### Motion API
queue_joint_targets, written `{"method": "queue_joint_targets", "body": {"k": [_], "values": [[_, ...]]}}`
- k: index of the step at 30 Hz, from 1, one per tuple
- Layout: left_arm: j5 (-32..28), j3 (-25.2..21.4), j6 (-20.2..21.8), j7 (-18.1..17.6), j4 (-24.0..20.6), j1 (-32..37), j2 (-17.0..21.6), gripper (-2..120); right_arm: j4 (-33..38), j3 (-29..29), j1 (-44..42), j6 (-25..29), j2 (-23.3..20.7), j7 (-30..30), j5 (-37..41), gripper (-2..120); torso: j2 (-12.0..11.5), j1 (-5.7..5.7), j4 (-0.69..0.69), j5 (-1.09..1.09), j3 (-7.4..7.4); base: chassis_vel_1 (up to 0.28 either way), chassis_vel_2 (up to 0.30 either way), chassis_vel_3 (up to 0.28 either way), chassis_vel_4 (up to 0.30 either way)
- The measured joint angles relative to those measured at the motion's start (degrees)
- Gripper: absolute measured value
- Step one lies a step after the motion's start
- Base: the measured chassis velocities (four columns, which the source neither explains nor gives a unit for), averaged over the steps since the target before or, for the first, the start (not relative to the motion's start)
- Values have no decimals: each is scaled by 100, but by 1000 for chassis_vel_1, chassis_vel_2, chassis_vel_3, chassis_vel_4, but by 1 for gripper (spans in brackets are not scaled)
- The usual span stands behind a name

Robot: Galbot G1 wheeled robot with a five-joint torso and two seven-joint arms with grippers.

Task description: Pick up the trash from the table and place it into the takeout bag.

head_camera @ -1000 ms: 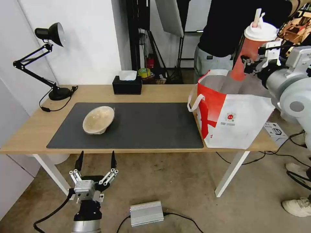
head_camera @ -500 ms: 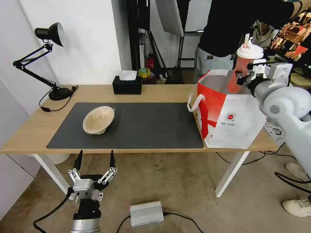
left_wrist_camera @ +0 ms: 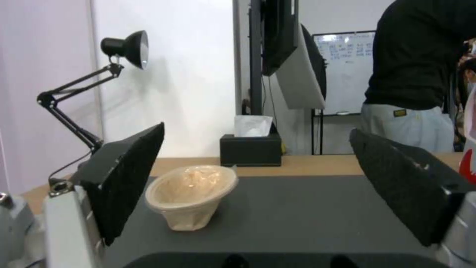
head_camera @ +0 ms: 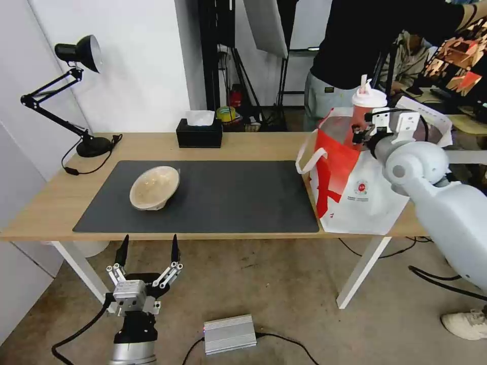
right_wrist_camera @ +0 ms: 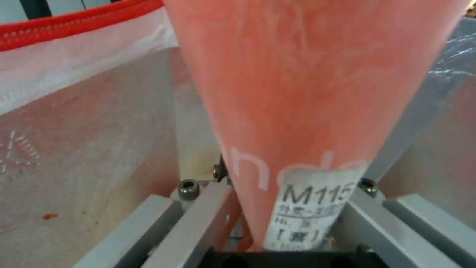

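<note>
Now the right tool (head_camera: 366, 133) is clenched on the red drink cup (head_camera: 361, 112), gripping its lower body at the mouth of the takeout bag (head_camera: 355, 195). The cup stands upright above that tool, its white lid and straw clear of the bag's rim and its base down inside the opening. In the right wrist view the cup (right_wrist_camera: 307, 111) rises straight out from between the metal fingers (right_wrist_camera: 198, 219), with the bag's silver lining on both sides of it and the red zipper edge beyond.

The left tool (head_camera: 148, 251) hangs released below the front edge of the bench (head_camera: 253, 144), fingers spread wide and pointing up. Beyond and above it the beige shallow bowl (head_camera: 154, 187) lies tipped on the dark grey mat (head_camera: 243, 197); in the left wrist view the bowl (left_wrist_camera: 191, 195) sits ahead between the two black pads (left_wrist_camera: 126, 175), well apart from them.
</note>
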Motion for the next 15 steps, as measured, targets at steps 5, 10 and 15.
{"method": "queue_joint_targets", "body": {"k": [5,10,15], "values": [[4,-2,-8,3,-11,11,-2,100,137,5,-61,-46,-37,19,1,22,0,0,0,0,-1,0,0,0,0],[18,6,-14,7,-15,13,-13,100,264,62,-103,-64,-105,52,89,40,0,0,-1,1,-1,0,0,0,0],[24,28,-21,10,-47,19,-26,100,299,80,-102,-64,-119,65,129,58,0,0,-1,1,-1,0,0,0,0]]}}
